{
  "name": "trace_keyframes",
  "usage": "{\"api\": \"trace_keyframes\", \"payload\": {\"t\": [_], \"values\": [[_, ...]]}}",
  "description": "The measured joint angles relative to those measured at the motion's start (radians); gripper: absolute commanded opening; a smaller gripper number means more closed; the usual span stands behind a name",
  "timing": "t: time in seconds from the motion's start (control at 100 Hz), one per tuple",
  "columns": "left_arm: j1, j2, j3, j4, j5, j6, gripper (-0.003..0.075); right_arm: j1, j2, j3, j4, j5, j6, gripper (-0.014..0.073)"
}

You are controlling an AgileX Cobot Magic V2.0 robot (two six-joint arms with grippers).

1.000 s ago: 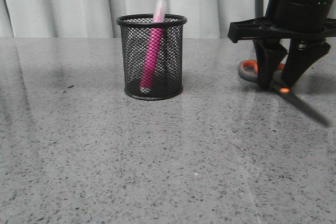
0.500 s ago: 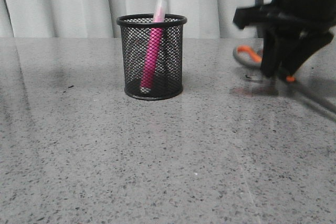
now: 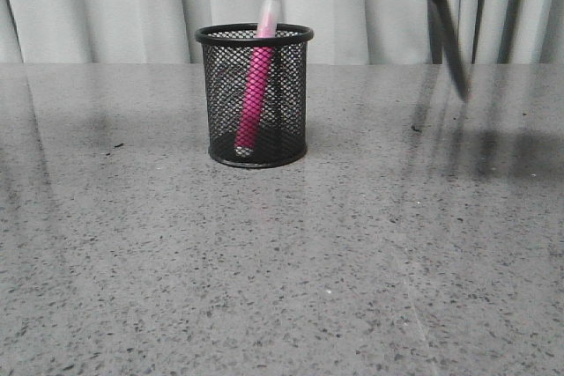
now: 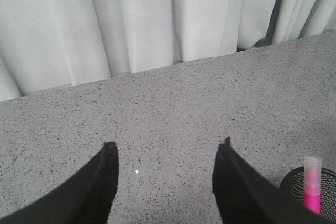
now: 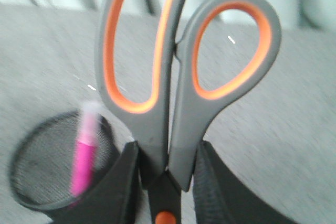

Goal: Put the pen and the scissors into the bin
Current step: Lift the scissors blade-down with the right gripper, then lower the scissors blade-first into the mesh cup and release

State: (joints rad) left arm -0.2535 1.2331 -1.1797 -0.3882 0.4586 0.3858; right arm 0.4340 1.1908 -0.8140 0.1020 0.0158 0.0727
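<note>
Front view: scissors (image 3: 449, 37) hang blade-down in the air at upper right, well apart from the bin (image 3: 255, 94) and off to its right; the gripper body is mostly cropped out at the top edge. Right wrist view: right gripper (image 5: 164, 182) has its fingers (image 5: 123, 184) clamped on the scissors just below the loops, near the orange pivot, loops sticking up. Left gripper (image 4: 165, 156) has its fingers spread apart, holding nothing, hovering over the counter (image 3: 282, 253) near the bin.

Pen (image 3: 256, 85) is already in the bin, leaning, pale cap poking above the rim.

Risks, as I judge them: the scissors are longer than the bin is tall, so on release they could lean on the rim and tip the light mesh cup over. The blade tip could catch the rim or the mesh on the way down, or knock the leaning pen. The grip sits near the pivot, so the scissors may swivel in transit and miss the opening.

Counts: 1 pen, 1 pair of scissors, 1 bin, 2 grippers.
</note>
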Motion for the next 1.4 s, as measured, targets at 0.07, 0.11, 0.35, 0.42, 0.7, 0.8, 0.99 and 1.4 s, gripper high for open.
{"api": "trace_keyframes", "payload": {"t": [0.07, 0.11, 0.35, 0.42, 0.7, 0.8, 0.99, 1.4], "values": [[0.0, 0.0, 0.0, 0.0, 0.0, 0.0, 0.0364, 0.043, 0.011, 0.003, 0.0, -0.078, -0.002, -0.0073], [0.0, 0.0, 0.0, 0.0, 0.0, 0.0, 0.0364, 0.067, 0.02, 0.004, 0.0, -0.128, -0.002, -0.0073], [0.0, 0.0, 0.0, 0.0, 0.0, 0.0, 0.0364, 0.123, 0.094, 0.004, -0.072, -0.453, -0.002, -0.0073], [0.0, 0.0, 0.0, 0.0, 0.0, 0.0, 0.0364, 0.126, 0.123, 0.004, -0.083, -0.522, -0.002, -0.0073], [0.0, 0.0, 0.0, 0.0, 0.0, 0.0, 0.0364, 0.164, 0.255, 0.004, -0.152, -0.746, -0.002, -0.0073], [0.0, 0.0, 0.0, 0.0, 0.0, 0.0, 0.0364, 0.166, 0.298, 0.002, -0.156, -0.763, -0.002, -0.0073], [0.0, 0.0, 0.0, 0.0, 0.0, 0.0, 0.0364, 0.166, 0.366, 0.002, -0.158, -0.765, -0.003, -0.0072], [0.0, 0.0, 0.0, 0.0, 0.0, 0.0, 0.0364, 0.166, 0.382, 0.028, -0.161, -0.772, -0.003, -0.0072]]}}
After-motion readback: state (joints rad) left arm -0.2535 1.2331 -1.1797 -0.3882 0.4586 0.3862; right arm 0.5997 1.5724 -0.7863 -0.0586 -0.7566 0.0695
